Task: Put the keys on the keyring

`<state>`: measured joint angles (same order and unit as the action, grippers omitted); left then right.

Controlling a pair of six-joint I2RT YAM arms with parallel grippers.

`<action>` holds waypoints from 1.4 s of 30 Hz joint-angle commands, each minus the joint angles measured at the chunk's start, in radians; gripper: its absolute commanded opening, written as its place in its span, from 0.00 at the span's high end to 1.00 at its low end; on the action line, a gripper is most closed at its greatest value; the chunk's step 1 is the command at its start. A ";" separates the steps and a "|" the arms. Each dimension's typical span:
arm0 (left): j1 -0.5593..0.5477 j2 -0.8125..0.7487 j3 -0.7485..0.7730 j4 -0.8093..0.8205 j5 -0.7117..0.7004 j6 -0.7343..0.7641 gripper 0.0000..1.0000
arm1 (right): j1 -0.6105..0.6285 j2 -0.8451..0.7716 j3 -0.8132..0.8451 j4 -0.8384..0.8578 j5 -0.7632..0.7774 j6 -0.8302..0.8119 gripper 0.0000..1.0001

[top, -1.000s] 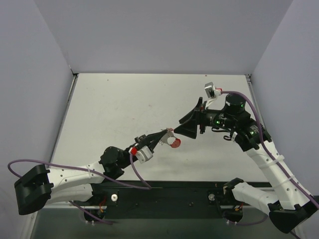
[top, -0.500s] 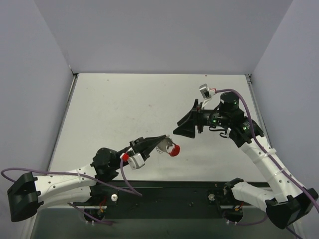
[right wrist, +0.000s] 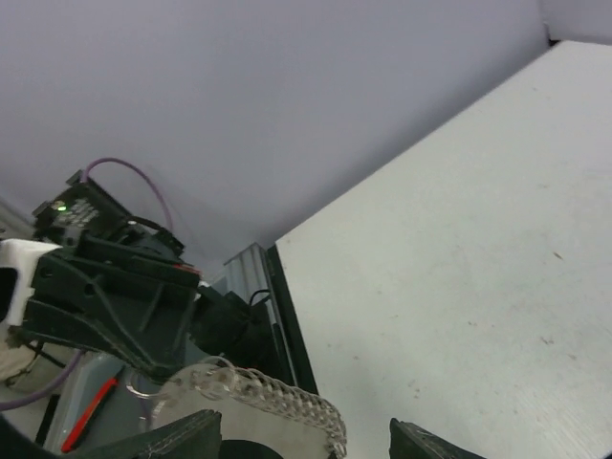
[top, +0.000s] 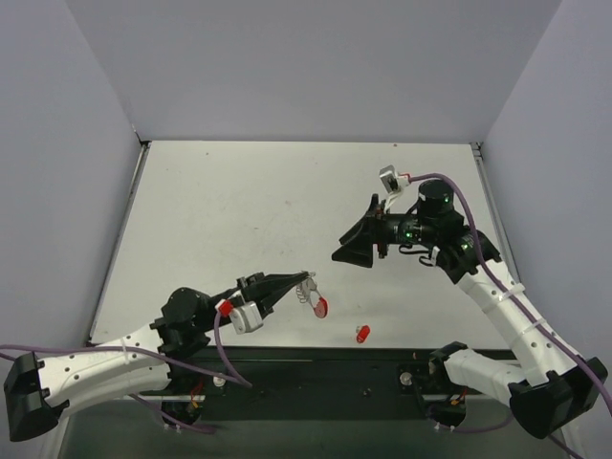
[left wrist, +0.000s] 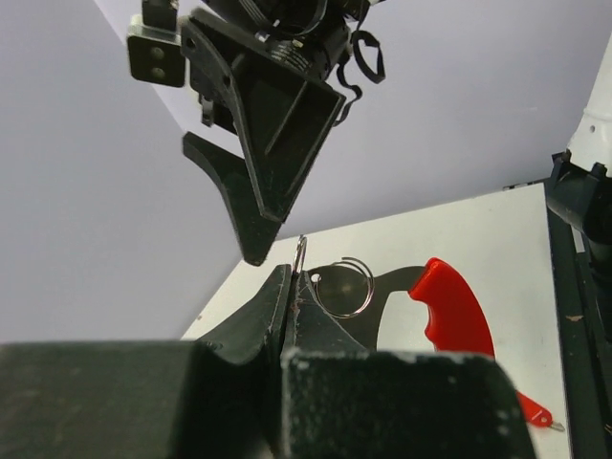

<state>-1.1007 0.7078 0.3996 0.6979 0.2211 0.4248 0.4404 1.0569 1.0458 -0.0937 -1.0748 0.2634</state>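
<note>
My left gripper (top: 302,280) (left wrist: 291,279) is shut on the thin wire end of the keyring (top: 316,304) (left wrist: 356,287). The keyring is a grey metal hoop with a bright red arc (left wrist: 449,308), and it hangs just past the fingertips above the table. A tiny red-headed key (top: 362,334) (left wrist: 535,409) lies loose on the table near the front edge, to the right of the ring. My right gripper (top: 352,239) (right wrist: 306,445) hovers open up and to the right of the ring. Its dark fingers (left wrist: 273,143) fill the top of the left wrist view.
The white table (top: 239,210) is closed in by grey walls at the back and both sides. A black rail (top: 325,368) carrying both arm bases runs along the front edge, close to the fallen key. A pale beaded strip (right wrist: 277,394) shows low in the right wrist view.
My left arm has drawn back towards the near left with the keyring, away from the right gripper. The key now lies on the table by the front edge. My right gripper has moved down a little.
</note>
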 commanded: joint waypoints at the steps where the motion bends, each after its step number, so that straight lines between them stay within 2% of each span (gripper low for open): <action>1: -0.004 -0.105 0.001 -0.122 -0.075 -0.029 1.00 | -0.008 0.003 -0.061 -0.134 0.270 -0.041 0.31; 4: -0.005 -0.166 -0.018 -0.199 -0.150 -0.035 1.00 | -0.009 -0.002 -0.110 -0.246 0.442 -0.009 0.31; 5: -0.005 -0.178 -0.018 -0.224 -0.181 -0.035 1.00 | -0.008 0.008 -0.124 -0.274 0.542 0.016 0.32; 9: -0.005 -0.229 -0.021 -0.296 -0.256 -0.058 1.00 | 0.017 0.005 -0.217 -0.397 0.662 0.095 0.40; 13: -0.005 -0.231 -0.074 -0.264 -0.298 -0.118 1.00 | 0.116 -0.015 -0.328 -0.439 0.739 0.251 0.41; 17: -0.004 -0.202 -0.096 -0.229 -0.318 -0.162 1.00 | 0.249 0.047 -0.328 -0.508 0.860 0.350 0.44; 22: -0.002 -0.185 -0.117 -0.182 -0.324 -0.167 1.00 | 0.276 0.087 -0.348 -0.521 0.897 0.384 0.52; 27: -0.002 -0.195 -0.153 -0.141 -0.322 -0.176 1.00 | 0.271 0.118 -0.401 -0.439 0.937 0.321 0.51; 37: 0.001 -0.189 -0.148 -0.127 -0.322 -0.170 1.00 | 0.273 0.259 -0.426 -0.307 0.898 0.301 0.51; 39: 0.001 -0.183 -0.148 -0.126 -0.321 -0.166 1.00 | 0.273 0.270 -0.431 -0.279 0.882 0.301 0.54; 41: 0.002 -0.179 -0.145 -0.126 -0.322 -0.164 1.00 | 0.273 0.281 -0.437 -0.262 0.875 0.301 0.69; 42: 0.002 -0.179 -0.143 -0.126 -0.322 -0.164 1.00 | 0.273 0.285 -0.435 -0.261 0.871 0.303 0.72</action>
<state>-1.1007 0.5282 0.2359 0.4839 -0.0868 0.2665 0.7143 1.3281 0.6212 -0.3752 -0.1921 0.5697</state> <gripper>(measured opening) 0.023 0.345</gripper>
